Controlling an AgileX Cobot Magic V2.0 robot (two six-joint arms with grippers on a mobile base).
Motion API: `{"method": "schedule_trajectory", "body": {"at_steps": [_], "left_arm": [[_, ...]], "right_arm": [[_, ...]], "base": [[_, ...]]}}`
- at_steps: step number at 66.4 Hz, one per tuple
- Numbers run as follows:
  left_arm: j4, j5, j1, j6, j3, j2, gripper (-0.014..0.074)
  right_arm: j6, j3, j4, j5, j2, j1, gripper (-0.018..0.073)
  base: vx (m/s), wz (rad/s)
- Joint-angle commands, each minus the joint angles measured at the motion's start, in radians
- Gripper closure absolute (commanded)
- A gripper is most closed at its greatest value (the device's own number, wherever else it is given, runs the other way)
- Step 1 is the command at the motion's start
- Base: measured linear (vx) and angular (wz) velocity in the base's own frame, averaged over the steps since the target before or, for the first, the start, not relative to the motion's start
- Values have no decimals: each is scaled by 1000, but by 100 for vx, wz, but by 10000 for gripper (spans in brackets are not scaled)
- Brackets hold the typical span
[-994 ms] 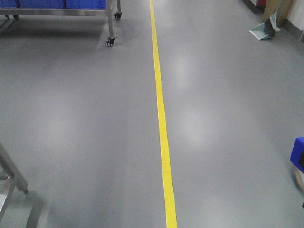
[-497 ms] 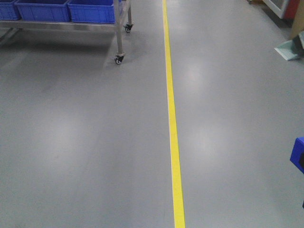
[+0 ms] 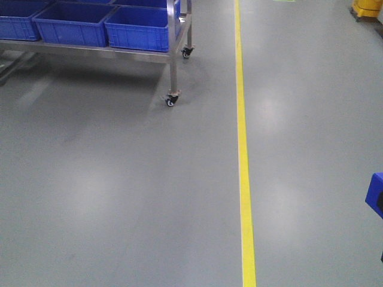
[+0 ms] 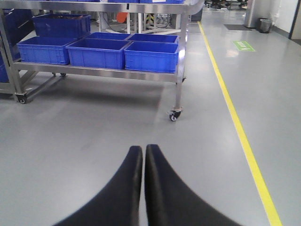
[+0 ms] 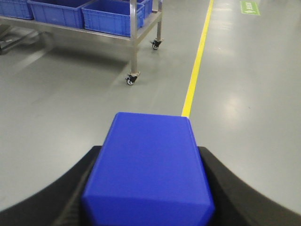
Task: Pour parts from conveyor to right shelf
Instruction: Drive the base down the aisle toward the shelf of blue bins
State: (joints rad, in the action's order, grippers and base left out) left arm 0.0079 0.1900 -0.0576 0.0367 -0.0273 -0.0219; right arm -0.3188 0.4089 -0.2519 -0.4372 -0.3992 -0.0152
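Observation:
My right gripper [image 5: 149, 149] is shut on the bright blue block [image 5: 148, 174], with black fingers [image 5: 91, 165] on both sides of it, held above the grey floor. The block's corner also shows at the right edge of the front view [image 3: 375, 192]. My left gripper [image 4: 143, 149] is shut and empty, its jaws pressed together above the floor. The steel-framed shelf [image 3: 173, 42] with deep blue crates [image 3: 140, 28] stands on castors ahead to the left. It also shows in the left wrist view [image 4: 179, 56] and the right wrist view [image 5: 133, 33]. The conveyor is out of view.
A yellow line [image 3: 243, 149] runs along the glossy grey floor, to the right of the shelf. A castor [image 3: 172, 100] sticks out at the shelf's near corner. A yellow object [image 3: 368, 8] stands at the far right.
In the front view the shelf and its crates have come further into the frame, down and to the right. The yellow line has shifted right. The block stays at the right edge.

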Motion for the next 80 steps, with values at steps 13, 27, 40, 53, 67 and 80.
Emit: {"method": "schedule_trajectory", "body": {"at_steps": [13, 27, 40, 53, 67, 80], "left_arm": [[-8, -71, 1, 8, 19, -13, 602], [-8, -71, 1, 8, 19, -13, 602], [-8, -71, 1, 8, 19, -13, 602], [-8, -71, 1, 8, 19, -13, 602], [-8, -71, 1, 8, 19, -13, 602], [-8, -71, 1, 8, 19, -13, 602]], "right_arm": [[-7, 30, -2, 77, -12, 8, 564], [-7, 30, -2, 77, -12, 8, 564], [-7, 30, -2, 77, -12, 8, 564], [-7, 30, -2, 77, -12, 8, 564], [-7, 30, -2, 77, -12, 8, 564], [-7, 30, -2, 77, -12, 8, 564]], "base": [[71, 19], [69, 27], [67, 47], [67, 63], [68, 71], [69, 67]]}}
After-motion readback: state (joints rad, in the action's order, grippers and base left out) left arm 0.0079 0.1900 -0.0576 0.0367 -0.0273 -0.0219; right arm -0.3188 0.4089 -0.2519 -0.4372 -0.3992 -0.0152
